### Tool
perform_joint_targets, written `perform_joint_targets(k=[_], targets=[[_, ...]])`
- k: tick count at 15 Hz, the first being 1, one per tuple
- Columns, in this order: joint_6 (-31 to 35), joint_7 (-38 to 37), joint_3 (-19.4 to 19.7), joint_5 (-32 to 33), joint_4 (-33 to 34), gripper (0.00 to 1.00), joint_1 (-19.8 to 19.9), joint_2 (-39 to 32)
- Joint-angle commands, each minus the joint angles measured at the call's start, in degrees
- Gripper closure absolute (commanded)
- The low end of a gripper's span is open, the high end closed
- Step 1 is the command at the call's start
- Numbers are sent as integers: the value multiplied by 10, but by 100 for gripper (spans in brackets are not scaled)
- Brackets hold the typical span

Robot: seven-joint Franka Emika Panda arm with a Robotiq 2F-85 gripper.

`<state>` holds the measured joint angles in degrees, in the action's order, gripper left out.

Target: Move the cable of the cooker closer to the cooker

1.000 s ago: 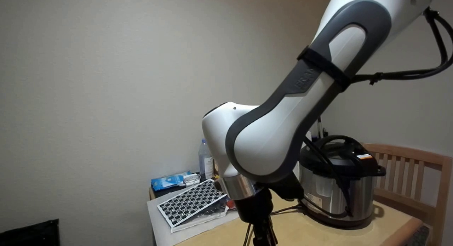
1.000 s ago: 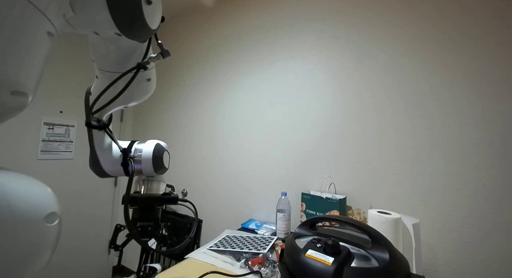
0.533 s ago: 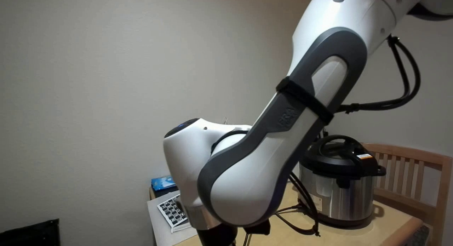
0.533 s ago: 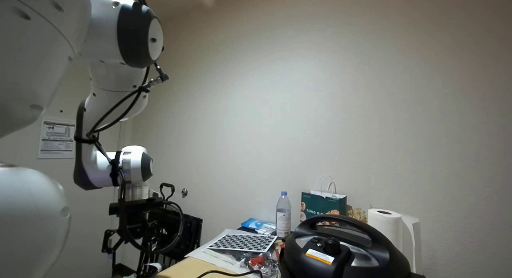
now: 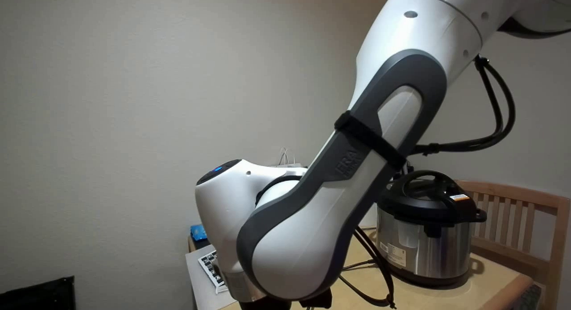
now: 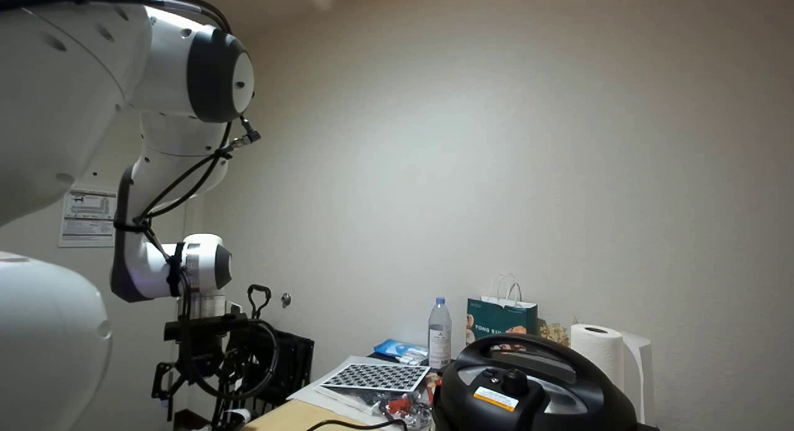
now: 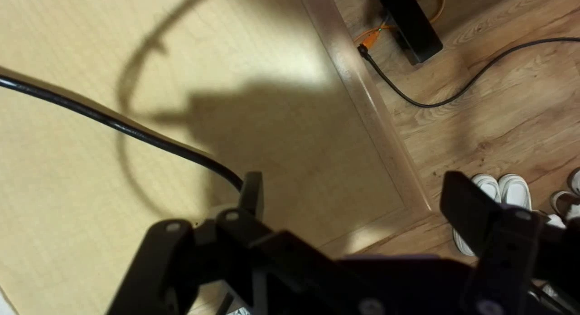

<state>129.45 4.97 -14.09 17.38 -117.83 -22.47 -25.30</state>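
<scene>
Seemingly no grasp yet: gripper spread; in wrist view cable reaches left finger, contact unclear; shift toward cooker remains.

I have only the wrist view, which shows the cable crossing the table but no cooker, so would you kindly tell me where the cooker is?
Observer: The cooker stands on the table, with a chair behind it in an exterior view.
Operator: Thank you; is its lid on?
Observer: Yes, the lid is on.
Operator: And does the cable I see lie near it anywhere?
Observer: Both exterior views show a stretch of it near the cooker.
</scene>
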Motion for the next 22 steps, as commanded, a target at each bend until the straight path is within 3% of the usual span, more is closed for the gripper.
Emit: perform_joint_targets(k=[1, 8, 9, 14, 19, 22], targets=[[-3, -4, -1, -1, 27, 0, -2, -34], [-35, -2, 10, 41, 180, 0, -60, -150], [-13, 0, 4, 22, 135, 0, -43, -120], [-25, -1, 8, 28, 182, 0, -62, -156], [74, -110, 87, 121, 188, 0, -105, -166], [77, -151, 120, 152, 197, 0, -121, -174]])
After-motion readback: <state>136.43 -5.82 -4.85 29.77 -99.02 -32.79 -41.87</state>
